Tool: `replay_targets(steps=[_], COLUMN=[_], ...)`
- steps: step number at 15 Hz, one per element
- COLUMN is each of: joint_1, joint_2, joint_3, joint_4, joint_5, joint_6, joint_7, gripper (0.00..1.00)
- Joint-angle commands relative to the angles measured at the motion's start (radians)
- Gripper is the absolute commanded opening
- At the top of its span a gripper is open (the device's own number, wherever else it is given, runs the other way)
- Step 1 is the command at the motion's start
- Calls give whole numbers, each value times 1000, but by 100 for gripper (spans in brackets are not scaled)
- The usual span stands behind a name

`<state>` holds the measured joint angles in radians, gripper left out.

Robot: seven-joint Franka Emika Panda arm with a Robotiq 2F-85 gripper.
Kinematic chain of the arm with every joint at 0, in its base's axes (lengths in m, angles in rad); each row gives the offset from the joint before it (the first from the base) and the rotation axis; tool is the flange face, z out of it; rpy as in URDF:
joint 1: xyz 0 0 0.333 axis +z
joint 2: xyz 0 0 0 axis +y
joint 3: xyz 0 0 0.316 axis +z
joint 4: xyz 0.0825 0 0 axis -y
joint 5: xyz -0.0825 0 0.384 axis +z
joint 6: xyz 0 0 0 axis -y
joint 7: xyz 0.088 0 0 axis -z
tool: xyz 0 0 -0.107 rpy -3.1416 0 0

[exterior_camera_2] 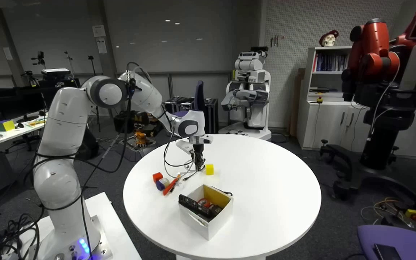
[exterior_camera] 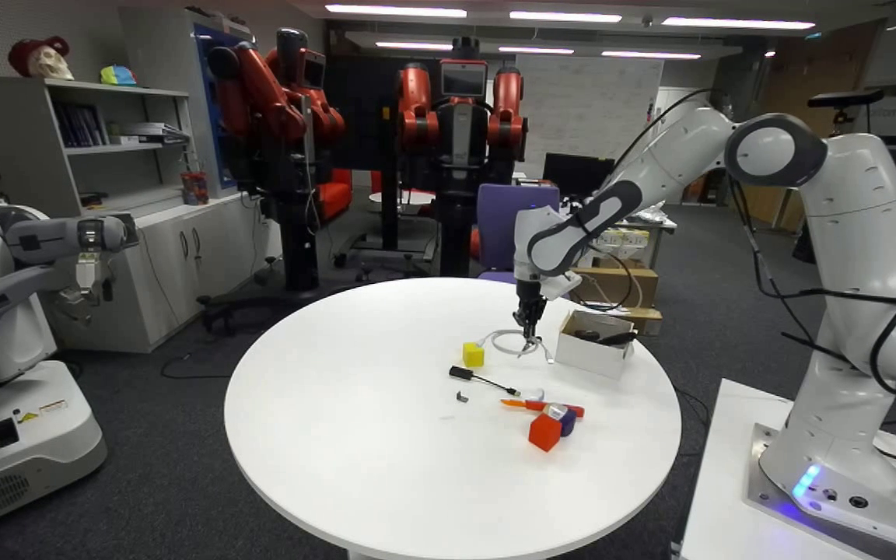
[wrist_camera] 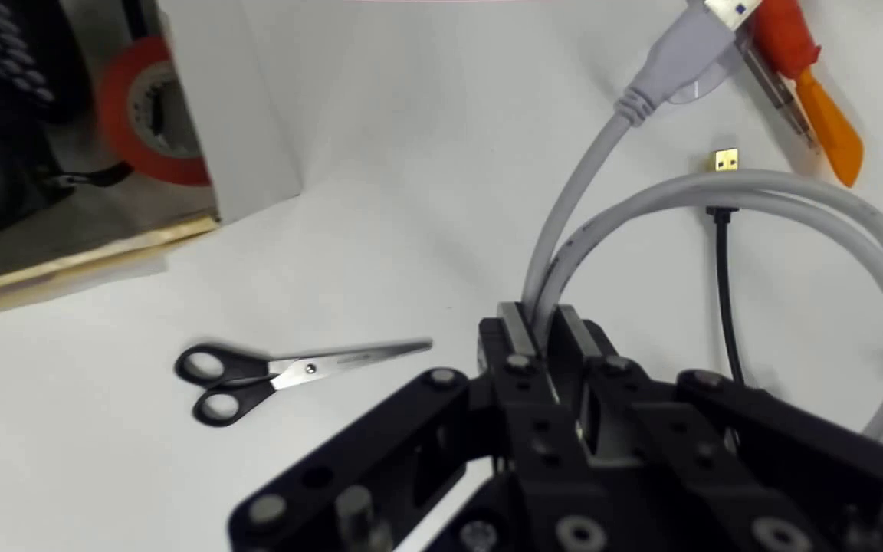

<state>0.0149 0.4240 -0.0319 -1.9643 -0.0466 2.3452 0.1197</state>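
The end effector (wrist_camera: 543, 326) points straight down, its two fingers pinching the grey cable (wrist_camera: 679, 192). In the wrist view the cable's USB plug (wrist_camera: 679, 57) reaches out past the fingertips, while the looped part curves off to the right. Whether the cable touches the desk (exterior_camera: 355, 420) cannot be told. A black cable (wrist_camera: 725, 299) passes under it in that view, and the yellow cube (exterior_camera_2: 209, 169) sits near the fingers. The scissors (wrist_camera: 303, 368) lie near the box (wrist_camera: 234, 123), blades toward the fingers.

The box is white and stands on the desk with its top open. In it are a black remote (exterior_camera_2: 195, 206), tilted along one wall with an end above the rim, a roll of red tape (wrist_camera: 121, 107), and further dark things too unclear to name.

The arm (exterior_camera: 868, 264) rises from a base (exterior_camera: 837, 490) on a white stand (exterior_camera: 728, 459) next to the desk. It folds at the elbow, high up, then slopes down over the desk to a wrist turned vertical, fingers clear of the surface.

The end effector is well inside the round desk's rim; the box is nearer that rim. Toward the base, a red tool (exterior_camera: 575, 410), a red cube (exterior_camera: 545, 432) and a dark blue round thing (exterior_camera: 568, 421) lie close together. Past the yellow cube, in both exterior views, a broad white stretch of desk runs to the rim on the side away from the arm.
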Motion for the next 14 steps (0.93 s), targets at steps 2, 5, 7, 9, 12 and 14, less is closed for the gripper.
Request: replay_targets(steps=[2,5,7,9,12,14], joint_1=[-41,-73,-101,-128,-156,-165], joint_2=[-200,-223,-200,-165,-121,-93], joint_3=[-57,-122,-160,-191,-228,-242], joint_4=[-114,-125,-117,-98,-83,-71], joint_5=[-35,-103,-141,-159,-187,-192], joint_6=[-67,-117,-149,-186,-234,-263], joint_7=[4,38,59,83,117,132], gripper=[3,3,3,3,3,3])
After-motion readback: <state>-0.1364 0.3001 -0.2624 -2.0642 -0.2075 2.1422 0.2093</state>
